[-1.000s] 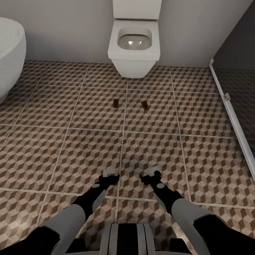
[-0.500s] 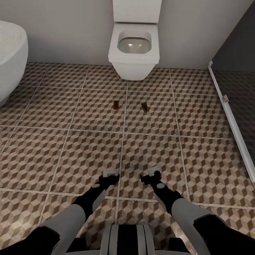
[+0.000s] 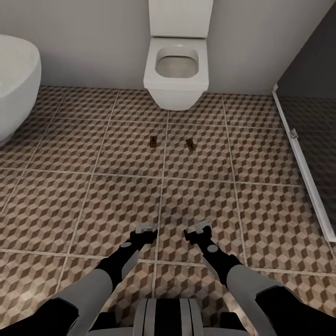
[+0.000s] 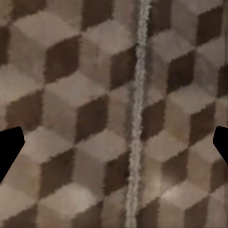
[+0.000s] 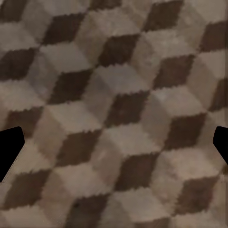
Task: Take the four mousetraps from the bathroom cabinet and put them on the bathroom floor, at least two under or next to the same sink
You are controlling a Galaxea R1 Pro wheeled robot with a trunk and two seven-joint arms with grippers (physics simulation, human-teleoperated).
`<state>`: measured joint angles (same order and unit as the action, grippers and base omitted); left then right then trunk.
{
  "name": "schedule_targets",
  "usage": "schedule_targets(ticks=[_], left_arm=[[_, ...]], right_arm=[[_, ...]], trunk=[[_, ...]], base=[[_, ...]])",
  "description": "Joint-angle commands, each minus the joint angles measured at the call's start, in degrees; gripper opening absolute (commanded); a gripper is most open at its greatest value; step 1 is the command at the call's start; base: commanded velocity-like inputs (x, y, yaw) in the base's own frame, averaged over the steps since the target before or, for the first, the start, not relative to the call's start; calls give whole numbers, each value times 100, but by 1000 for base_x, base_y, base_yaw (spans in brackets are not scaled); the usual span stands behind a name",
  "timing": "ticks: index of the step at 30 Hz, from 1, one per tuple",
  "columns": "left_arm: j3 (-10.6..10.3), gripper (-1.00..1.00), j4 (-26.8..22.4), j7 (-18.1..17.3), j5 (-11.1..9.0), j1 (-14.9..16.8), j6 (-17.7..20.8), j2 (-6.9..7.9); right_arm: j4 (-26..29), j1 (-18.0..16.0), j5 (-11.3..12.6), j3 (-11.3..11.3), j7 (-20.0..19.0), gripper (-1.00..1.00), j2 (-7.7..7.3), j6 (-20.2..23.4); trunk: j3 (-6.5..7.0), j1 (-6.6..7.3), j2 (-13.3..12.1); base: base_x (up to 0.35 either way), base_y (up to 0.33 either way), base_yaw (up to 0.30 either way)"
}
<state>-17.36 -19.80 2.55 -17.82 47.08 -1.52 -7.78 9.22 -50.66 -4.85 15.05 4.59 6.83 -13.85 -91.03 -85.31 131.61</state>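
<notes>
Two mousetraps lie flat on the bathroom floor (image 3: 84,196) in front of the toilet: one (image 3: 152,141) left of a grout line, the other (image 3: 190,143) right of it, slightly turned. My left gripper (image 3: 146,229) and right gripper (image 3: 198,228) hang low over the cube-pattern tiles, well short of the traps. Both are open and empty; each wrist view has dark fingertips (image 4: 9,147) (image 5: 9,149) far apart at the frame edges with bare tile between. The cabinet and the bathroom sink are out of view.
A white square toilet (image 3: 176,74) stands against the far wall. A white oval bathtub (image 3: 16,84) sits at the left. A glass shower screen with a white frame (image 3: 303,168) runs along the right.
The whole head view has shifted: toilet, tub and traps sit slightly farther away and lower in frame, so the camera has moved back. The arms hold the same pose.
</notes>
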Motion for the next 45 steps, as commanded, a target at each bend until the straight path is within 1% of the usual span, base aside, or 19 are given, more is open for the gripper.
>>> schedule_targets(ticks=[1,11,22,29,33,34,36,42,45], left_arm=[[-48,100,2,27,-54,3,-16,4],[-48,100,2,27,-53,-10,19,15],[-48,100,27,27,-40,-96,108,59],[-48,100,349,32,-34,-123,85,115],[-48,100,511,34,-31,-126,73,142],[-48,100,573,35,-30,-127,67,167],[-48,100,622,35,-29,-128,63,196],[-48,100,766,31,-28,-145,53,285],[-48,100,850,29,-28,-154,48,307]], right_arm=[[-8,9,-51,15,43,100,0,-32],[-8,273,-51,16,21,100,-32,-274],[-2,504,-44,8,16,100,-80,-333],[0,541,-17,7,-23,100,-286,-420],[1,545,-11,2,-118,100,-402,-495],[1,546,-10,1,-176,100,-463,-517],[1,548,-7,0,-236,100,-522,-531],[5,549,0,-9,-349,100,-656,-559],[7,548,1,-10,-364,100,-689,-562]], trunk=[[16,23,-41],[196,243,-442],[393,484,-883],[519,638,-1164],[591,726,-1324],[609,748,-1364],[645,792,-1444],[752,924,-1685],[806,989,-1805]], base=[[0,0,0],[0,0,0],[0,0,0],[0,0,0],[0,0,0],[0,0,0],[0,0,0],[0,0,0],[0,0,0]])
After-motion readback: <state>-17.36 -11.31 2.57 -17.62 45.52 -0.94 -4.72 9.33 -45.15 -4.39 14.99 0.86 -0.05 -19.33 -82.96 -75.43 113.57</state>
